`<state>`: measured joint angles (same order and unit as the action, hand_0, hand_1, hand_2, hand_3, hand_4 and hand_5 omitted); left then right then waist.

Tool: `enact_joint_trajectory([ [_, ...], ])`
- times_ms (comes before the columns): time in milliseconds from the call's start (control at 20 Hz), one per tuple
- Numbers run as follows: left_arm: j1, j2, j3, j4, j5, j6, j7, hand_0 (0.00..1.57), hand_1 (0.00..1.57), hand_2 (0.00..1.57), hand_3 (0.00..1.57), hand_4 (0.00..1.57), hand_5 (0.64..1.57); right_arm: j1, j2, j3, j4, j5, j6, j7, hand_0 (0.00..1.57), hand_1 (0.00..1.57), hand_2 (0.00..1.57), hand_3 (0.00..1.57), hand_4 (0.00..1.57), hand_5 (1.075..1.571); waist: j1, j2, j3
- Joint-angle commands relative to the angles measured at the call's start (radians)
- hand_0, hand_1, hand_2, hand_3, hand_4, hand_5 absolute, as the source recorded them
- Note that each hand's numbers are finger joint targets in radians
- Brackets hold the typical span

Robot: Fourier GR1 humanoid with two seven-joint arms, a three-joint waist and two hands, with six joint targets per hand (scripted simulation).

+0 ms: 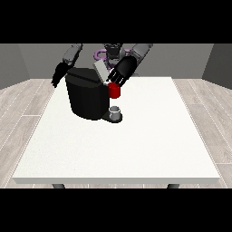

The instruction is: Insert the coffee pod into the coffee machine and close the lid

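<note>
you've got the coffee machine point(88, 96) sitting on the white table point(136, 149), toward the far side and left of centre in the front view. it's a black rounded body w/ a lid point(100, 70) that stands tilted up and open at its top right. the hand at the view's right point(121, 71) is over the machine's top right corner, just beside the raised lid; its fingers point down and look fairly straight, not wrapped round anything you can make out. right under those fingers there's a red thing at the machine point(114, 90), touching or nearly touching the fingertips, can't tell which. below it, on the machine's base plate, sits a small grey thing point(115, 111); can't say whether that's the pod. the hand at the view's left point(59, 74) hangs off the table's far left edge, behind and beside the machine, apart from it; its fingers are too dark and small to read, so i can't tell if it's relaxed or clenched.
</note>
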<state>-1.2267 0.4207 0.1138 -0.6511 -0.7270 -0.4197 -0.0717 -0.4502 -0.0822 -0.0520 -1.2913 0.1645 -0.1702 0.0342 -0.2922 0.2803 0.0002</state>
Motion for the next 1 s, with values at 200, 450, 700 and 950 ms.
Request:
enact_joint_trajectory([
  [200, -0.055, 0.013, 0.003, -0.001, -0.009, -0.007, 0.002, 1.20, 1.20, 1.26, 1.20, 0.41, 1.571, 0.000, 0.007, -0.013, 0.037, 0.009, -0.027, -0.052, 0.00, 0.00, 0.00, 0.00, 0.10, 1.571, 0.008, 0.029, 0.0005],
  [450, -0.059, 0.035, 0.008, 0.007, -0.014, -0.003, -0.026, 1.20, 1.20, 1.25, 1.20, 0.37, 1.571, -0.024, -0.018, -0.028, 0.027, -0.007, -0.004, -0.015, 0.00, 0.00, 0.00, 0.00, 0.00, 1.571, 0.008, 0.021, 0.0001],
  [700, -0.059, 0.019, 0.006, -0.003, -0.032, 0.077, -0.044, 1.20, 1.20, 1.22, 1.18, 0.36, 1.571, -0.034, -0.036, -0.036, 0.022, -0.030, 0.034, -0.048, 0.00, 0.00, 0.00, 0.00, 0.00, 1.571, -0.021, 0.072, 0.0003],
  [950, -0.052, 0.029, -0.028, 0.003, -0.074, 0.071, -0.034, 1.23, 1.23, 1.24, 1.16, 0.00, 1.571, -0.018, -0.014, -0.031, 0.034, -0.017, 0.003, -0.052, 0.00, 0.00, 0.00, 0.00, 0.00, 1.571, -0.004, 0.041, 0.0004],
])
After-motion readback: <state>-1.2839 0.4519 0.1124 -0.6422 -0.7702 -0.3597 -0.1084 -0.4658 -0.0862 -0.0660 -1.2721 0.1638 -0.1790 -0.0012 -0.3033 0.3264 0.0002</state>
